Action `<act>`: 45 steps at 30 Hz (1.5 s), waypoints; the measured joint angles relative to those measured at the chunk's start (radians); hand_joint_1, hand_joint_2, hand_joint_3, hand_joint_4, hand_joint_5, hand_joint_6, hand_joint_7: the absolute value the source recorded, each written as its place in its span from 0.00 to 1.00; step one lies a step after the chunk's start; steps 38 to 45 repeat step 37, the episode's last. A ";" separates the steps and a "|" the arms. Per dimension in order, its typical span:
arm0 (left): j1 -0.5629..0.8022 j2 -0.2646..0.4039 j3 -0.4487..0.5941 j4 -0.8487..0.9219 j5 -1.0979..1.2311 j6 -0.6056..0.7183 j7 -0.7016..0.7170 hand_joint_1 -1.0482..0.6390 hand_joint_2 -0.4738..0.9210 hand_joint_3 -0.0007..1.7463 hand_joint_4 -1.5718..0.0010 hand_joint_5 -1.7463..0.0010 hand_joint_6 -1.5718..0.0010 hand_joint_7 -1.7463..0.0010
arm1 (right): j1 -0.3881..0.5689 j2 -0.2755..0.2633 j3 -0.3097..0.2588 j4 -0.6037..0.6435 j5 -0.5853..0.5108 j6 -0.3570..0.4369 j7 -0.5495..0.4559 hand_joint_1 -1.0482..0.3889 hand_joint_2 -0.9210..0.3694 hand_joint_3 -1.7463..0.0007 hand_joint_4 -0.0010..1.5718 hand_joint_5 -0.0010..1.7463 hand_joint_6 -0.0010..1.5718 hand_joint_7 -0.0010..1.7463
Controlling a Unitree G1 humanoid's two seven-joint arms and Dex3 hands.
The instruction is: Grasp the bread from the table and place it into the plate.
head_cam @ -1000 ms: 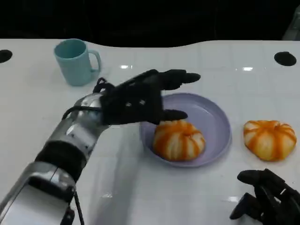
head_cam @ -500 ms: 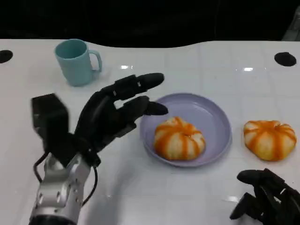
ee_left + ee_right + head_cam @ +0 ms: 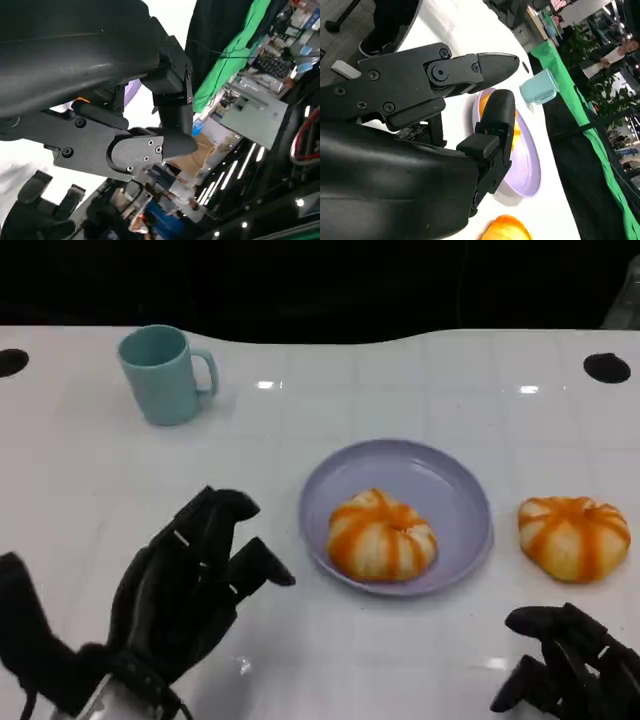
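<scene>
A: Entry, head view. We log one bread [image 3: 381, 535] lying inside the lilac plate [image 3: 455, 480], toward its near side, touching the plate floor. A second bread [image 3: 574, 536] sits on the white table [image 3: 330, 390], just right of the plate and apart from its rim.

B: Left hand [image 3: 185, 590]?

A: Near left of the scene, above the table, closing: fingers [image 3: 262, 565] nearly together and partly bent, nothing between them. The bread in the plate lies to its right and slightly farther; a strip of bare table separates the fingertips from the plate rim. No contact with plate or bread.

B: And the right hand [image 3: 565, 672]?

A: At the near right edge, low by the table. We see its dark fingers curled, with no object in them that we can make out; we record it as partly open, holding nothing. The bread on the table lies just beyond it, on the far side, not touching.

B: Wrist views?

A: The right wrist view shows that hand's fingers [image 3: 470, 70] with the plate [image 3: 525, 165], a bread [image 3: 517, 131] in it, and the other bread [image 3: 505, 231] beside it. The left wrist view is mostly hand shell; a sliver of plate [image 3: 131, 90] shows.

B: Anything else?

A: A teal mug [image 3: 165, 373] stands upright at the far left, handle to the right, well apart from both hands
</scene>
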 measured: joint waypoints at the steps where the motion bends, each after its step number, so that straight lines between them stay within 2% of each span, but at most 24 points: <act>1: 0.021 0.000 0.003 -0.009 0.000 0.004 0.006 0.30 1.00 0.29 0.57 0.00 0.67 0.09 | 0.002 0.000 0.000 -0.001 0.000 0.000 0.000 0.18 0.00 0.88 0.44 0.83 0.46 0.56; 9: 0.135 -0.004 0.021 -0.023 0.003 -0.001 0.008 0.32 1.00 0.26 0.56 0.00 0.65 0.10 | -0.005 -0.001 0.001 0.001 -0.001 -0.001 -0.002 0.18 0.00 0.88 0.43 0.83 0.46 0.56; 19: 0.172 -0.006 0.019 -0.030 0.019 0.001 0.060 0.32 1.00 0.24 0.56 0.00 0.65 0.10 | -0.017 -0.002 -0.002 0.005 -0.001 -0.001 -0.001 0.18 0.00 0.88 0.43 0.82 0.46 0.56; 45: 0.155 -0.006 0.010 -0.014 0.044 0.000 0.066 0.32 1.00 0.25 0.58 0.00 0.69 0.06 | -0.026 -0.003 -0.009 0.014 -0.002 -0.007 -0.001 0.18 0.00 0.89 0.43 0.83 0.46 0.56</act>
